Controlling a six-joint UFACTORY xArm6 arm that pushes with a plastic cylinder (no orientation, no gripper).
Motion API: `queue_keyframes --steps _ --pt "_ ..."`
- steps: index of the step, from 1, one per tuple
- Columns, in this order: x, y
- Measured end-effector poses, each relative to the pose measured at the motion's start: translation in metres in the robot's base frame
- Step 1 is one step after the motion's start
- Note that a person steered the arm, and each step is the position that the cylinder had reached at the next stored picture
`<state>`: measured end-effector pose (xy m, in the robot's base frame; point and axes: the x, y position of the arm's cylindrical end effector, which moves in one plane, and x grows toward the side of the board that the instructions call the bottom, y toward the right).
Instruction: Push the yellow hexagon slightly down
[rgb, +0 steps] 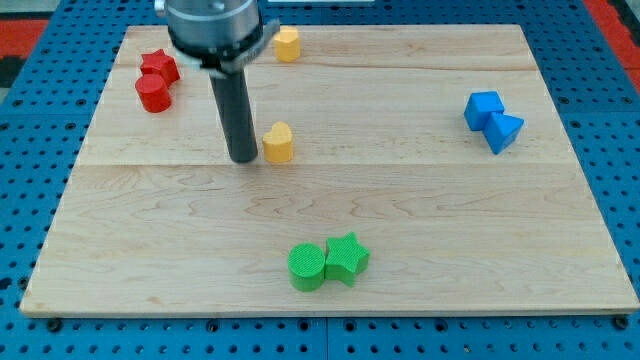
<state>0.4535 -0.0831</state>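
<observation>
A yellow hexagon (287, 44) stands near the board's top edge, a little left of centre. A second yellow block (278, 142), its shape unclear and perhaps a heart, stands lower down, left of centre. My tip (243, 159) rests on the board just left of this second yellow block, close to it or touching its side. The tip is well below the yellow hexagon and slightly to its left. The arm's dark housing hides the board just left of the hexagon.
A red star (159, 66) and a red cylinder (153, 93) sit together at top left. A blue cube (484, 108) and a blue triangle (504, 131) sit at the right. A green cylinder (307, 267) and a green star (347, 257) touch near the bottom centre of the wooden board (450, 230).
</observation>
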Motion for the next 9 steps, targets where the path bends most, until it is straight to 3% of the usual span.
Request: queue_keyframes --steps 2,3,4,6,7,8,9 --pt "-0.031 0.043" --pt "-0.055 0.107" --pt "-0.138 0.121" --pt "-0.243 0.101" --pt "-0.255 0.059" --pt "-0.226 0.053" --pt "-0.234 0.021"
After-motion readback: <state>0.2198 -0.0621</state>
